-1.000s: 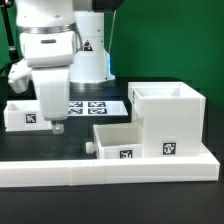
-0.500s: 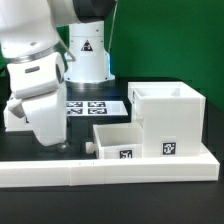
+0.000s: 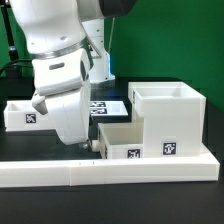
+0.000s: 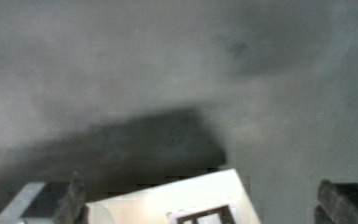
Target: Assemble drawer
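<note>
The tall square drawer shell [image 3: 168, 115] stands at the exterior view's right, a tag on its front. One shallow tray [image 3: 120, 141] lies against its left side, with a small round knob [image 3: 90, 146] pointing left. A second tray [image 3: 24, 113] lies at the far left, partly hidden by the arm. My gripper [image 3: 86, 141] is tilted, with its tips low beside the first tray's knob end. In the blurred wrist view the fingers [image 4: 51, 203] stand wide apart with a white tagged tray corner [image 4: 167, 205] between them. The gripper [image 4: 202, 205] is open.
The long low white L-shaped wall [image 3: 110, 171] runs along the front and up the right side. The marker board [image 3: 108, 104] lies flat behind the trays, partly hidden by the arm. The robot's base stands at the back.
The arm has swung from the exterior view's left toward the right and tilted, bringing the gripper from near the far-left tray to the knob end of the tray beside the shell.
</note>
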`<action>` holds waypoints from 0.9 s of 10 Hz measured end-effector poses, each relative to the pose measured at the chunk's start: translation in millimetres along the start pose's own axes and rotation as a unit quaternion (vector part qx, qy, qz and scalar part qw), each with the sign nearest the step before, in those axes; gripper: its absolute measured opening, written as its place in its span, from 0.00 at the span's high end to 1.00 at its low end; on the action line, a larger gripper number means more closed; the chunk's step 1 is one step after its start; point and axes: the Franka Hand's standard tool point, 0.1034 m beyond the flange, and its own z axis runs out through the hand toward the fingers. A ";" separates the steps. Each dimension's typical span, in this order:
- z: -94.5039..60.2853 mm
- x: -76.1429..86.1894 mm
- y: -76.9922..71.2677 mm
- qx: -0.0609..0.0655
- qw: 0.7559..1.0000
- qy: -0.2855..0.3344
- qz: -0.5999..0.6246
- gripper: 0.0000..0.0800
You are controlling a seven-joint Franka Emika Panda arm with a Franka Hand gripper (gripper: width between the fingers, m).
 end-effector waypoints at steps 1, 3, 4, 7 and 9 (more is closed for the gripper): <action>0.2 0.9 -0.1 0.000 1.000 -0.002 0.016 0.19; 0.5 2.7 -0.2 0.000 0.999 -0.007 0.045 0.19; 1.2 3.0 -0.5 -0.001 0.998 -0.007 0.057 0.19; 5.7 -2.1 -3.4 -0.013 0.998 -0.009 0.064 0.19; 6.1 -2.4 -3.2 -0.013 0.998 -0.009 0.065 0.19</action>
